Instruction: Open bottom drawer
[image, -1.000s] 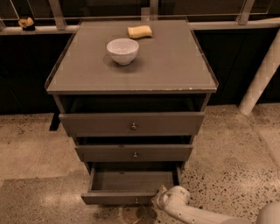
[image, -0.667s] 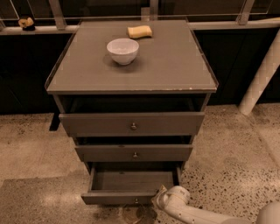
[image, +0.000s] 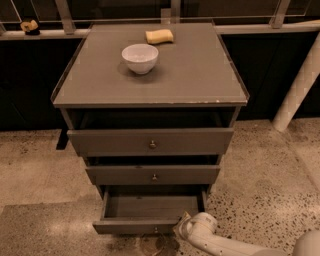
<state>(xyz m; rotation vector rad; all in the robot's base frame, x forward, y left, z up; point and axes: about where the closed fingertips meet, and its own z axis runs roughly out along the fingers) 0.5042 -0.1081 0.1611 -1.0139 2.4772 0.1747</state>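
Down at the foot of the cabinet | gripper at the right end of the bottom drawer front; drawer already well out, knob left of the jaws | jaw opening: we cannot tell | we advise a straight, level pull, no skew

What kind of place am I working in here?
Probably an indoor lab or office-type space: speckled terrazzo floor, a railing behind, and a lone three-drawer cabinet carrying a bowl and sponge. The pincer sits low at the front of the open bottom drawer.
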